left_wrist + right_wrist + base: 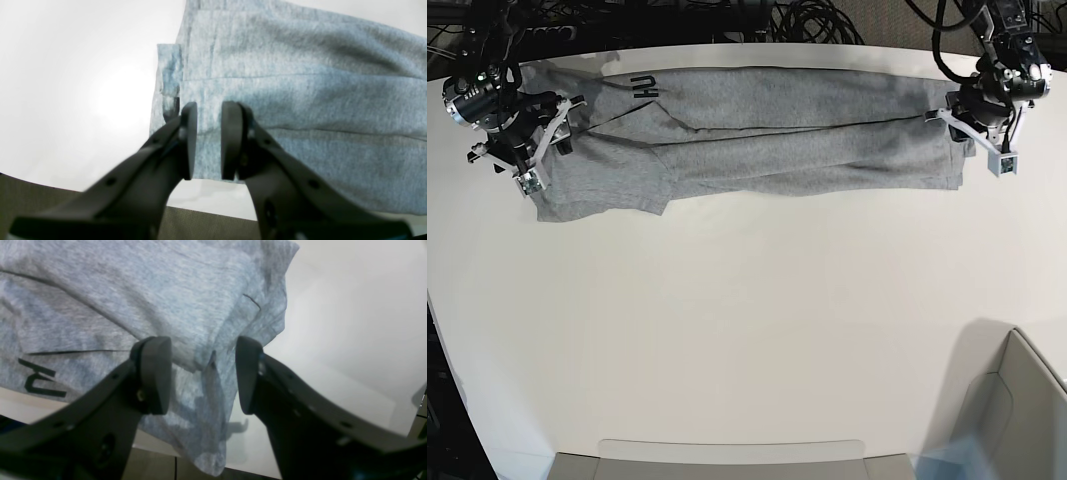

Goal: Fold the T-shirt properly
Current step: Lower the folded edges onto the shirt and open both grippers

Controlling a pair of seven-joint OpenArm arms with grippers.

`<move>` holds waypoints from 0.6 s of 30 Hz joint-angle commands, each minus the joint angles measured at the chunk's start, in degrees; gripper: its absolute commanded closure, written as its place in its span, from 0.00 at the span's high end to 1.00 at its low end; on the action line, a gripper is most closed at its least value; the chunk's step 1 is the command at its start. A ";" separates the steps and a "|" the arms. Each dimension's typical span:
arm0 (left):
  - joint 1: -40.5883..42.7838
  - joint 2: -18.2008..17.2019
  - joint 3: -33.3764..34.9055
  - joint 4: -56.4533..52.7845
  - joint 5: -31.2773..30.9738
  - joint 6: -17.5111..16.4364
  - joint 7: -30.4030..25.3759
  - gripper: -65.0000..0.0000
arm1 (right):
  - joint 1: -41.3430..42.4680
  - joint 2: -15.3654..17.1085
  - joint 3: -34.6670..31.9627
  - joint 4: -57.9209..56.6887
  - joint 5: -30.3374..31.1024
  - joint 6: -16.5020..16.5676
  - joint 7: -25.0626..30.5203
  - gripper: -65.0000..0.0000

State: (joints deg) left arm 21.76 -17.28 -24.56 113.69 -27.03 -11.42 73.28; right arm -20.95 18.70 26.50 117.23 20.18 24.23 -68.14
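Note:
The heather-grey T-shirt [777, 145] lies folded into a long band along the table's far edge. Black lettering [644, 87] shows near its left end, also in the right wrist view [40, 380]. My left gripper [975, 138] is at the band's right end. In the left wrist view its fingers [209, 110] stand a narrow gap apart over the layered cloth [300, 100] near the shirt's corner. My right gripper [545, 148] is at the left end. Its fingers [201, 346] are wide apart on either side of a rumpled fold of cloth [200, 306] that hangs over the table edge.
The white table [747, 330] stretches toward the front. A grey box [1017, 400] stands at the front right and a low tray rim [727, 455] at the front edge. Black cables [807, 20] lie behind the table's far edge.

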 commanded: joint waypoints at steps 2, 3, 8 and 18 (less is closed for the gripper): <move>-0.09 -0.70 -0.63 1.17 -0.18 0.12 -0.79 0.21 | 0.42 0.69 0.44 0.97 0.34 0.26 0.58 0.47; -0.09 -0.70 -0.63 1.17 -0.18 0.12 -0.79 0.21 | 0.42 0.69 0.62 0.97 0.34 0.26 0.58 0.47; -0.18 -0.70 -0.72 1.17 -0.18 0.12 -0.88 0.21 | 0.42 0.69 0.71 0.97 0.34 0.26 0.58 0.47; -1.76 -0.61 -0.72 1.17 -0.18 0.12 -0.88 0.21 | 0.86 0.42 0.71 1.06 0.52 0.26 0.93 0.47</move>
State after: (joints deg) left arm 20.01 -17.28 -24.82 113.75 -27.05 -11.42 73.25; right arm -20.58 18.59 26.72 117.23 20.21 24.23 -67.96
